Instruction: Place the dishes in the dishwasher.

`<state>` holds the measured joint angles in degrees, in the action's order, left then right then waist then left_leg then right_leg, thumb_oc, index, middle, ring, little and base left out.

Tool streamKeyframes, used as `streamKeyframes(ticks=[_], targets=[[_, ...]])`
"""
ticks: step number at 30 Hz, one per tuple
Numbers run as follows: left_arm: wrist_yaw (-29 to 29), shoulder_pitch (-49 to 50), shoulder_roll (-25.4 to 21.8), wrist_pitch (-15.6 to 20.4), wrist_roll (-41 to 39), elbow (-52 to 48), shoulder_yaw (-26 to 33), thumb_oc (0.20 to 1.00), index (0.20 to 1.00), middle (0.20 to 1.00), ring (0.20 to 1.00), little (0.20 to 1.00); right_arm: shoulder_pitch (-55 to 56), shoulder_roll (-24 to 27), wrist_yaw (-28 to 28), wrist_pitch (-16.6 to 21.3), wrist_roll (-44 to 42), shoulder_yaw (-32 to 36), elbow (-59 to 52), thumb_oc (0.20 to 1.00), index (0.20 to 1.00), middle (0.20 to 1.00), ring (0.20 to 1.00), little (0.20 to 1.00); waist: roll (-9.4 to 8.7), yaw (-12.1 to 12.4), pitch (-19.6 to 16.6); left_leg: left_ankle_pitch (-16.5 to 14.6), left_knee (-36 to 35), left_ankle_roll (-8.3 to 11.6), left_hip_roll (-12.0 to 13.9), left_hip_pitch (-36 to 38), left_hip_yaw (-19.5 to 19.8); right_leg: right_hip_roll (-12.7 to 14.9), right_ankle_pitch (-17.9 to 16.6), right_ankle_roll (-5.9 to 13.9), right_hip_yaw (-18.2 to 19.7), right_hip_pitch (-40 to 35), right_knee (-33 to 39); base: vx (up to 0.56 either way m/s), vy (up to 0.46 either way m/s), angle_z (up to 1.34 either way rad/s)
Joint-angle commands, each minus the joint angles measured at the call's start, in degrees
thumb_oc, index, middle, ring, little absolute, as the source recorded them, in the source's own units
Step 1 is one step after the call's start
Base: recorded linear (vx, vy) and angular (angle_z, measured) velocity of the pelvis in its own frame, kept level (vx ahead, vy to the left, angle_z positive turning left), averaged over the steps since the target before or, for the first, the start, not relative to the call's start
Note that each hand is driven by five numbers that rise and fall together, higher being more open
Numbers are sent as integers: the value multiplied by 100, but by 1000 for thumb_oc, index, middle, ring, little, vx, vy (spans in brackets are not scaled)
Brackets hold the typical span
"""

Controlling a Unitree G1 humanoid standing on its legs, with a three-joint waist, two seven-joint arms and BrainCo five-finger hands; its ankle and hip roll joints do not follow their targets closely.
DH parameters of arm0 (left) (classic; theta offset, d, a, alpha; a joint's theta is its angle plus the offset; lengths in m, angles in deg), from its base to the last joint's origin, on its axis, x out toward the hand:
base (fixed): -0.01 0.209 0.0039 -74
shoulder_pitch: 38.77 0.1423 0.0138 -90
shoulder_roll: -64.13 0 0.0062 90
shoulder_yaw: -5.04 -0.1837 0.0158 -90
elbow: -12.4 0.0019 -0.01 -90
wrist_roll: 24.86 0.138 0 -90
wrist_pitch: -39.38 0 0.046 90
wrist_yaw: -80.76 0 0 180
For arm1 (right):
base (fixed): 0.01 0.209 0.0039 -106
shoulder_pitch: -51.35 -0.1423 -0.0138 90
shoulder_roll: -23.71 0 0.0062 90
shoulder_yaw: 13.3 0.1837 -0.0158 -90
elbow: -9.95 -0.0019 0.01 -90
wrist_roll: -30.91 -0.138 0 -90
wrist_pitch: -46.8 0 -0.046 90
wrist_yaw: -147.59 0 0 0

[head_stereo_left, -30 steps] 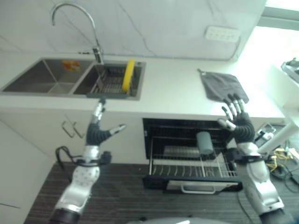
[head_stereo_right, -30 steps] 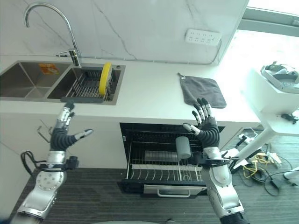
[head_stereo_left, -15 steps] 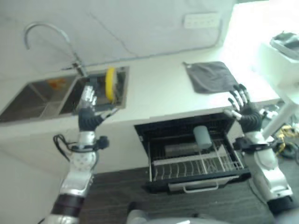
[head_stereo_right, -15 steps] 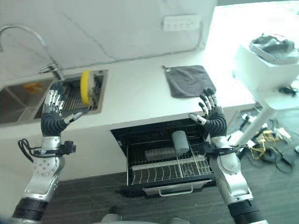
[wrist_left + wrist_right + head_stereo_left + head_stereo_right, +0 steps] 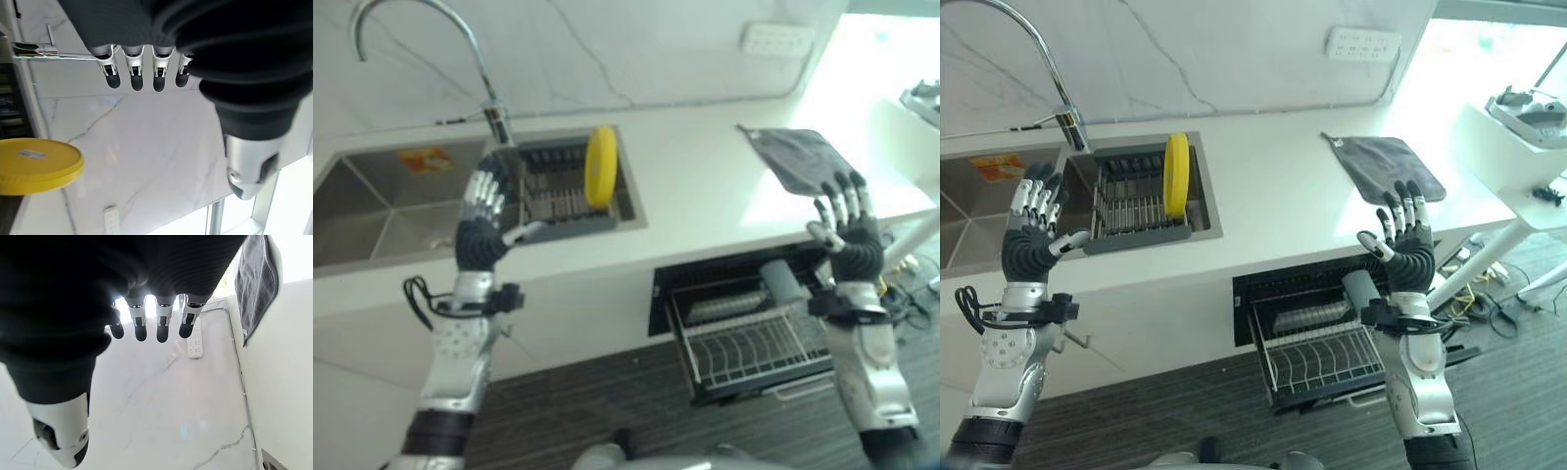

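Step in hand: reaching for the yellow plate (image 5: 1176,173), which stands on edge in the grey drying rack (image 5: 1131,211) inside the sink (image 5: 960,211).
How to do it well: judged from here, the left robot hand (image 5: 1030,238) should close over the plate's upper rim and lift it straight up out of the rack's slots.
Left robot hand: raised just beside the rack, fingers straight and spread, empty.
Right robot hand (image 5: 1408,245): upright, fingers apart, empty, above the open dishwasher (image 5: 1317,343), well apart from the rack.
Bench (image 5: 1273,196): grey cloth (image 5: 1386,164) lies well apart from the rack.
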<state>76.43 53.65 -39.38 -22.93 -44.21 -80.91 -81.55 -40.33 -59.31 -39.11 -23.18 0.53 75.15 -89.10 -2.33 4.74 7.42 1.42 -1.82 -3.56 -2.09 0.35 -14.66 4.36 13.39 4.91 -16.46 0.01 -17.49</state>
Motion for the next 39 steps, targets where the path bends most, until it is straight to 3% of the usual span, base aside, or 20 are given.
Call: streamKeyframes(ticks=[1,4,7,9,10,11,13,14,16,17,20,21,24,27,32,33,39], targets=[[-121,-136,-22,466,172,-296,95,1000,1000,1000,1000,1000,-252,184,18,590,-85,96,19,1000,1000,1000,1000,1000,54,-4,-289,198,-86,239,-11,-20,522,-240,-1276,-143,134,-480,1415,-70,-113,-40],[-196,-94,17,345,281,-325,76,1000,1000,1000,1000,1000,-296,246,-71,557,-95,122,-103,1000,1000,1000,1000,1000,117,-52,-289,171,75,289,-16,-88,516,-287,-1276,-240,200,-555,1644,-79,-67,-7],[-242,-157,20,442,222,-238,29,1000,1000,1000,1000,1000,-319,283,-24,480,-6,113,-127,1000,1000,1000,1000,1000,100,-150,-208,-127,772,320,-82,-159,460,-221,-1311,-298,298,-556,1602,-96,-53,11],[-234,-109,40,476,270,-245,44,1000,1000,1000,1000,1000,-395,268,47,446,-42,62,-24,1000,1000,1000,1000,1000,93,-107,-122,-154,1124,377,-38,-243,727,-198,-1370,-305,428,-590,1596,-51,26,-3],[-217,-79,53,447,288,-295,60,1000,1000,1000,1000,1000,-456,254,59,423,-49,32,21,1000,1000,1000,1000,1000,105,-85,-126,-137,993,397,67,-182,805,-184,-1373,-296,453,-587,1585,-16,152,-34],[-236,-70,73,380,268,-348,37,1000,1000,1000,1000,1000,-499,239,35,407,64,-10,23,1000,1000,1000,1000,1000,134,-85,-148,58,598,504,348,-94,816,-151,-1351,-276,434,-605,1588,-1,236,-32],[-261,-195,129,303,17,-306,-1,1000,1000,1000,1000,1000,-481,310,68,366,204,-74,-100,1000,1000,1000,1000,1000,208,-149,-145,854,81,860,974,-160,819,-53,-1249,-253,421,-697,1567,-7,358,-7],[-259,-250,146,318,-14,-244,-6,1000,1000,1000,1000,1000,-470,356,100,338,201,-81,-144,1000,1000,1000,1000,1000,237,-189,-150,1035,-21,938,1138,-158,841,-11,-1214,-243,424,-696,1532,-26,384,5],[-235,-337,153,392,23,-148,-18,1000,1000,1000,1000,1000,-440,463,172,327,128,-93,-185,1000,1000,1000,1000,1000,294,-261,-153,1202,-119,1017,1365,-90,974,87,-1155,-218,481,-645,1417,-18,356,-7],[-206,-344,151,408,49,-158,-21,1000,1000,1000,1000,1000,-419,496,221,310,66,-78,-207,1000,1000,1000,1000,1000,314,-298,-171,1118,-188,1011,1397,2,979,152,-1146,-191,500,-610,1371,-3,371,-30],[-155,-368,144,401,100,-189,-57,1000,1000,1000,1000,1000,-366,517,272,289,34,-56,-243,1000,1000,1000,1000,1000,346,-339,-197,979,-265,1000,1373,82,955,259,-1150,-144,492,-595,1333,17,362,-25],[-128,-417,100,327,174,-225,-156,1000,1000,1000,1000,1000,-277,499,270,272,13,-23,-255,1000,1000,1000,1000,1000,381,-375,-240,701,-318,944,1198,187,1064,401,-1206,-57,542,-555,1313,65,514,12],[7,-463,53,280,255,-266,-242,1000,1000,1000,1000,1000,-156,387,273,221,-171,66,-220,1000,1000,1000,1000,1000,363,-343,-310,470,-318,796,882,302,1205,653,-1427,162,580,-535,1415,73,475,32],[-145,-653,-109,-78,664,-296,-401,1000,1000,1000,1000,1000,-120,214,301,206,-258,51,-179,1000,1000,1000,1000,1000,249,-264,-367,241,-306,477,534,331,1250,942,-1793,353,600,-468,1427,59,323,16],[-182,-705,-252,-130,750,-266,-478,1000,1000,1000,1000,1000,-241,220,442,165,-269,9,-174,1000,1000,1000,1000,1000,162,-118,-351,188,-309,345,445,340,1062,740,-1801,353,421,-264,1211,13,100,-14],[-171,-717,-268,-145,709,-274,-453,1000,1000,1000,1000,1000,-256,255,413,149,-280,-18,-180,1000,1000,1000,1000,1000,139,-125,-346,164,-292,352,422,339,1070,589,-1716,294,451,-282,1429,74,-35,-29],[-233,-553,-57,-186,832,-390,-456,1000,1000,1000,1000,1000,-359,238,322,181,-245,-59,-66,1000,1000,1000,1000,1000,64,-99,-364,153,-318,463,573,340,843,473,-1759,208,343,-434,1940,83,-155,-6]])
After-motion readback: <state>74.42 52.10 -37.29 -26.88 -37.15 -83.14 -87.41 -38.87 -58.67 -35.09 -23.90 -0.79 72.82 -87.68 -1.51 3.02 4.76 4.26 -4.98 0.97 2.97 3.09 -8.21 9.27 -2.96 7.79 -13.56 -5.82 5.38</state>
